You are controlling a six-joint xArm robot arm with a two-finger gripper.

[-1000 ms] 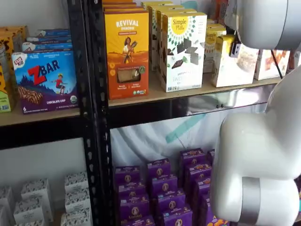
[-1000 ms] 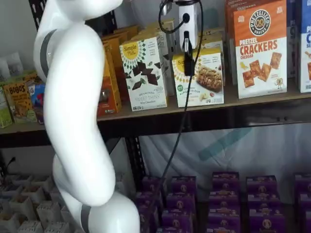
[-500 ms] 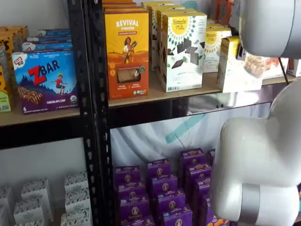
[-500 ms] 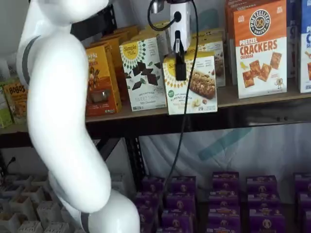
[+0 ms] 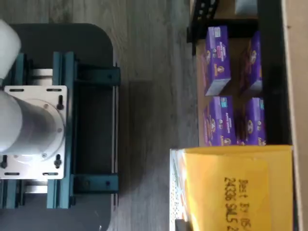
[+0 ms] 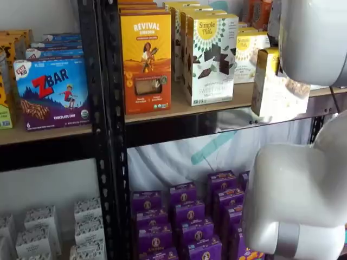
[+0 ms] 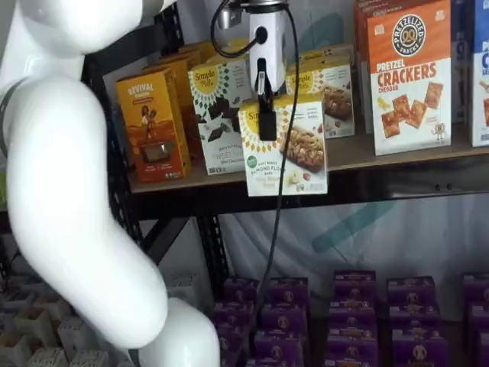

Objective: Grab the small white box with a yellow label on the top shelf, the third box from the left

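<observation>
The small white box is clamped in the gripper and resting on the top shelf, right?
Not resting: in both shelf views the small white box hangs clear in front of the top shelf, its bottom edge below the plank. The gripper is clamped on it.

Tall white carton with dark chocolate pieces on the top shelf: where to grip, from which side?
Probably its upper side faces, coming straight in from the front. The tall white carton stands upright at the front edge of the tan particleboard plank, with gaps on both sides; more cartons right behind likely block its back.
</observation>
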